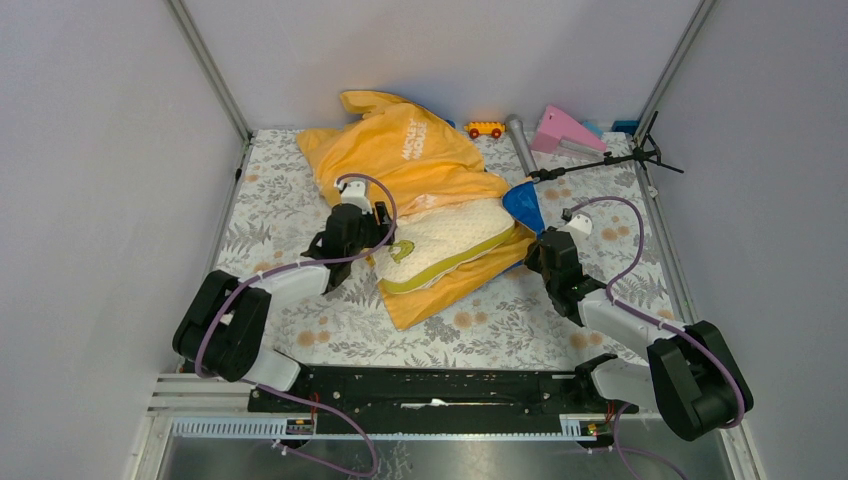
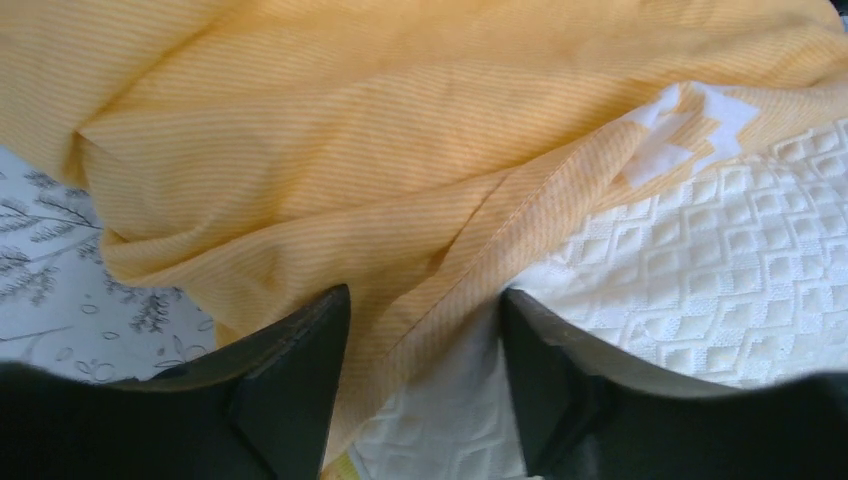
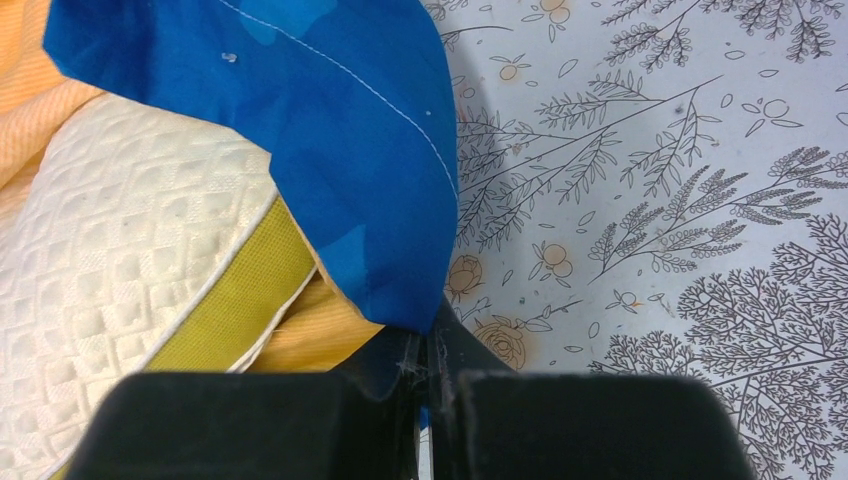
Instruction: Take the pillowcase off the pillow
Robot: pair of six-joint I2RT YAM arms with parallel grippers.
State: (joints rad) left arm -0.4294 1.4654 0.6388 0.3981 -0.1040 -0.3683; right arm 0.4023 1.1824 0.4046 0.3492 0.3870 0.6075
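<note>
Right gripper (image 3: 428, 345) clenched on pillowcase (image 3: 330, 130) blue corner, plain only in wrist view, left gripper (image 2: 420, 320) spread over pillow (image 2: 720, 270).

The pillowcase (image 1: 400, 150) is orange-yellow with white lettering and blue lining; the pillow (image 1: 450, 232) is cream, diamond-textured, yellow-green banded; the bench (image 1: 500, 320) seemingly shows grey leaves and orange flowers.

The left arm (image 1: 290, 280) and the right arm (image 1: 615, 315) are built from white shells joined by bulky black housings. Behind each set of fingers a lilac cable (image 1: 372, 180) is looped back from a small white wrist cap (image 1: 578, 225). The left gripper (image 2: 420, 385) is fitted with matte black, wedge-shaped fingers (image 2: 300, 390). The right gripper (image 3: 430, 400) is backed by a blunt black block (its edges blurred).
</note>
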